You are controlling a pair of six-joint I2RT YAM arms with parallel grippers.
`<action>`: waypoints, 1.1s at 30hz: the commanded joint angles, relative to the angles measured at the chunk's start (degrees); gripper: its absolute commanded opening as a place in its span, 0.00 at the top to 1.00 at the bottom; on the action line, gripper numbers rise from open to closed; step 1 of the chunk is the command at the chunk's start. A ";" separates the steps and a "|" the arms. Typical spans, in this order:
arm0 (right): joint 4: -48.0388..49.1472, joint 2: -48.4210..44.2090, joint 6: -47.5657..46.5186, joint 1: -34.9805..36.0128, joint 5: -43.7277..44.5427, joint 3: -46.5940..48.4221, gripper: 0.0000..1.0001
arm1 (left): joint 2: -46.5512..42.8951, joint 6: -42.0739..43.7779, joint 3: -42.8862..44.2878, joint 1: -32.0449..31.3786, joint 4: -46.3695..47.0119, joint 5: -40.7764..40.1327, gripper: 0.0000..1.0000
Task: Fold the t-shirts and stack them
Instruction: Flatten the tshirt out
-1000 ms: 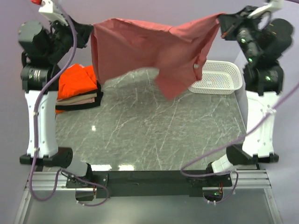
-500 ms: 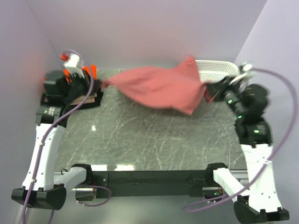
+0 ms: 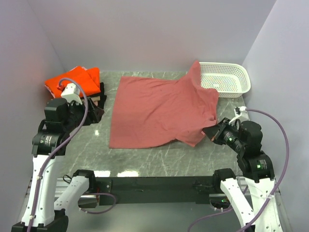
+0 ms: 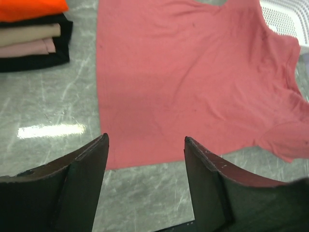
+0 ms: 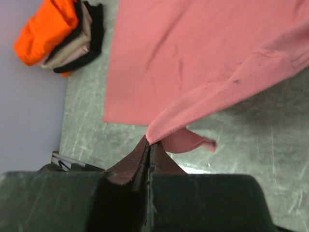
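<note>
The salmon t-shirt (image 3: 157,108) lies spread flat on the marble table, one sleeve resting against the basket. My left gripper (image 3: 95,112) hovers just left of the shirt's left edge, open and holding nothing; in the left wrist view its gripper (image 4: 146,141) frames the shirt's near hem (image 4: 193,72). My right gripper (image 3: 213,132) is shut on the shirt's near right corner, with a fold of cloth (image 5: 203,92) rising from its tips (image 5: 149,143). A folded stack of t-shirts (image 3: 72,82), orange over beige and black, sits at the far left (image 4: 34,36) (image 5: 60,38).
A white perforated basket (image 3: 227,79) stands at the far right corner, and its rim shows in the left wrist view (image 4: 289,19). Purple walls enclose the table on three sides. Bare marble (image 3: 154,157) runs along the near edge.
Both arms swung down and back toward the near side, laying the hanging shirt flat on the table. The left gripper opened and let go of the shirt; the right one kept its grip.
</note>
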 commanded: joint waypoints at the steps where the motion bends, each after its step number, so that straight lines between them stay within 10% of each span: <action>1: -3.86 2.31 -0.10 0.27 0.92 0.09 1.00 | 1.87 -1.01 2.14 0.12 -0.23 -3.03 0.31; 4: -5.87 2.05 -1.24 0.35 0.74 -0.88 0.95 | 2.40 -1.72 0.56 0.12 2.85 -0.40 0.30; 10: -11.68 -0.50 -1.59 0.27 6.01 2.01 0.44 | 5.12 -2.25 -1.64 0.03 6.02 3.04 0.30; 17: -7.31 0.64 -1.24 0.27 8.30 2.02 0.40 | 8.63 -5.92 -3.66 -3.38 12.60 2.96 0.30; 24: 4.65 6.78 -0.18 0.53 8.56 -4.57 0.40 | 17.42 -10.15 -5.59 -20.44 20.25 -8.73 0.29; 33: 12.66 17.42 -0.46 7.46 17.25 -12.82 0.41 | 22.71 -14.80 -12.79 -21.06 20.62 -20.49 0.26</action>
